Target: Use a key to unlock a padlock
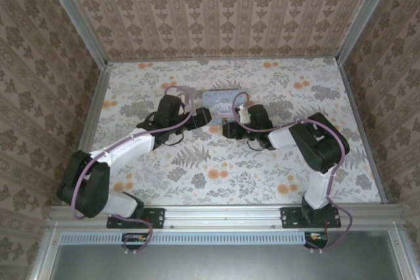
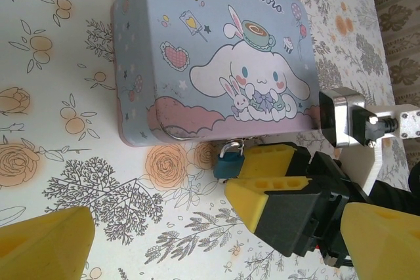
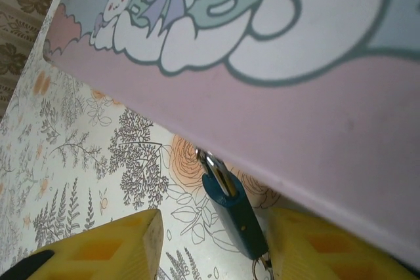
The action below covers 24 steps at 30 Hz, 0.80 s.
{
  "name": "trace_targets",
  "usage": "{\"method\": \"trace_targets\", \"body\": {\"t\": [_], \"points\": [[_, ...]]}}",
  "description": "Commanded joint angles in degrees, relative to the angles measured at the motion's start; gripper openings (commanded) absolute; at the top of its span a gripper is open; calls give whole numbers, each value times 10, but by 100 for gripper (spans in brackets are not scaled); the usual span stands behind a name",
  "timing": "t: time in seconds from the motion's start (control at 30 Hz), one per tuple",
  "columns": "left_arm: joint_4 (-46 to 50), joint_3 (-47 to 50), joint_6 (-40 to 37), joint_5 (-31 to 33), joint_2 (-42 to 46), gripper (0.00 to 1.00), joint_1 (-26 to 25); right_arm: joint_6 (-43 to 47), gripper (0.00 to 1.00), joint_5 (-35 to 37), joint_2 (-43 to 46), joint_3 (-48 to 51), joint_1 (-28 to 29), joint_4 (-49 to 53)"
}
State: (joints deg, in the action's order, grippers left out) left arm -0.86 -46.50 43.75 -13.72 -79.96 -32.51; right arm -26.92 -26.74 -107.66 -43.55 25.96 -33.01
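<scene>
A tiny dark teal padlock [image 3: 235, 213] with a silver shackle hangs from the clasp on the front of the pale-blue cartoon tin [image 2: 197, 50] and lies on the floral table. A small metal ring [image 3: 261, 268] shows at its lower end; the key itself is mostly hidden. My right gripper [image 3: 216, 247] straddles the padlock. Its right finger [image 3: 315, 244] is close against the lock and its left finger [image 3: 118, 244] stands apart. My left gripper [image 2: 216, 240] is wide open just in front of the tin, with the padlock [image 2: 228, 163] and the right gripper [image 2: 236, 175] below and beyond its fingers.
The tin [image 1: 222, 101] lies at mid-table in front of both grippers. My left gripper [image 1: 207, 115] and my right gripper [image 1: 228, 129] nearly meet at its near side. Patterned walls enclose the table on three sides.
</scene>
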Motion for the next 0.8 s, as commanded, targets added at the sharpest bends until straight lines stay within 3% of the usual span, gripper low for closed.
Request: {"method": "trace_targets", "body": {"t": [0.0,0.37,0.77], "points": [[-12,7,7,-11,6,97,4,5,45,18,-24,-13,6,5],[-7,12,9,-12,12,97,5,-1,29,19,-17,-3,6,3],[-15,27,10,-33,14,97,6,-44,3,-9,-23,7,2,-42]]}}
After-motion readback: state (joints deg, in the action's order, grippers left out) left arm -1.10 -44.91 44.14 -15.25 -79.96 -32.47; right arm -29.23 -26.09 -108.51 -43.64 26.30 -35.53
